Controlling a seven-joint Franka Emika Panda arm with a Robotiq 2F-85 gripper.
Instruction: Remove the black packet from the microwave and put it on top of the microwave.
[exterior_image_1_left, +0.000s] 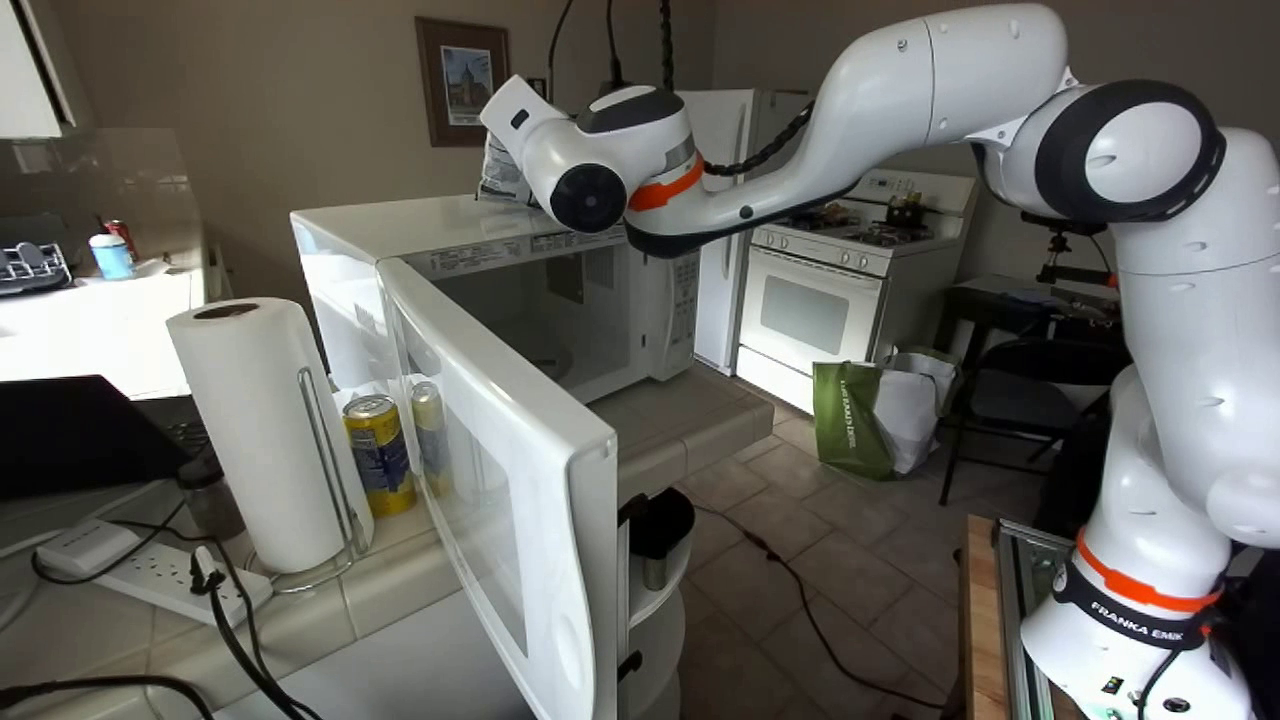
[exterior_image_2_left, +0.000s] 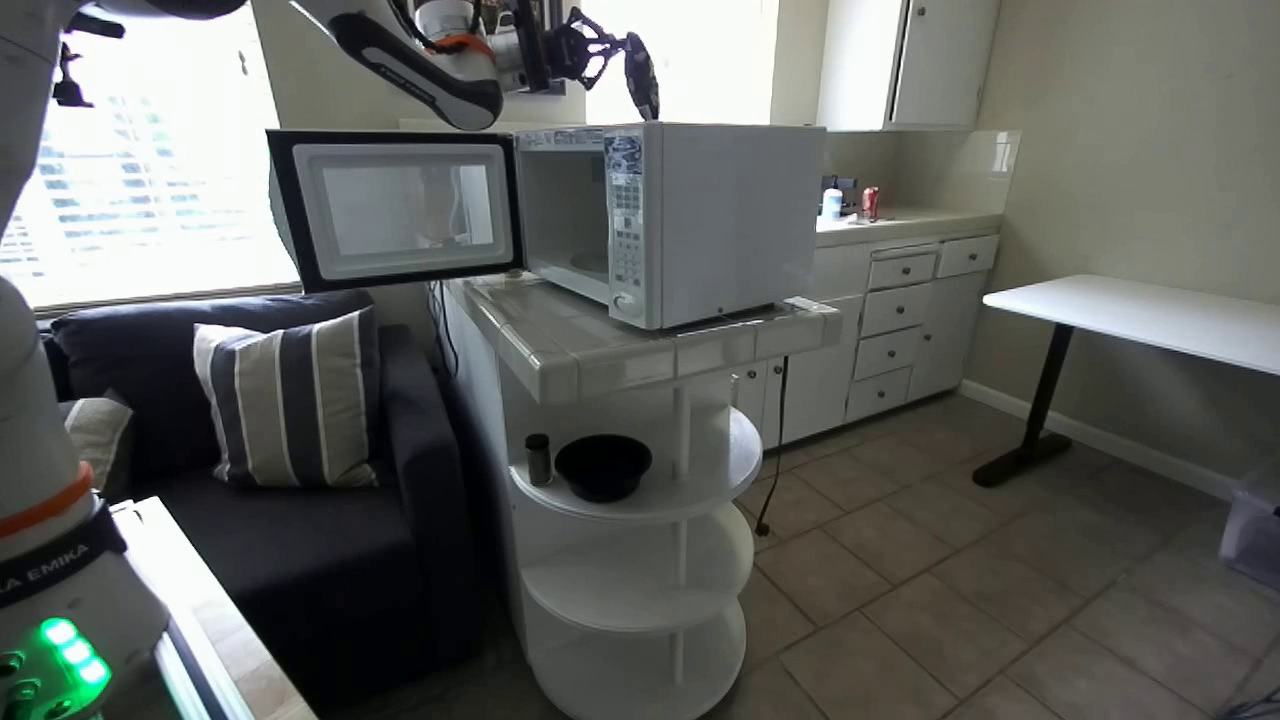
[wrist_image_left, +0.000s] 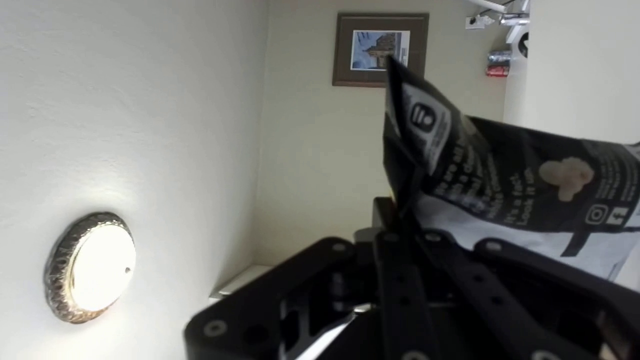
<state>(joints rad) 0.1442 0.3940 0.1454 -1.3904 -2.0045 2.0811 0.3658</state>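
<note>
- Black packet (wrist_image_left: 530, 175): I hold it nr. one edge; the fingers of my gripper (wrist_image_left: 395, 215) are closed on it, and the rest sticks out past the tips.
- It is over the top of the microwave (exterior_image_2_left: 735, 225); lower end touching or v. near, can't tell which.
- Door (exterior_image_2_left: 400, 210) is open; the unit stands on a tiled countertop (exterior_image_2_left: 710, 348), w/ paper towel roll (exterior_image_1_left: 265, 440) & yellow can (exterior_image_1_left: 380, 455) nr. the door.
- Rm.: dark sofa (exterior_image_2_left: 270, 560), white stove (exterior_image_1_left: 815, 310), tiled floor (exterior_image_2_left: 900, 560).
</note>
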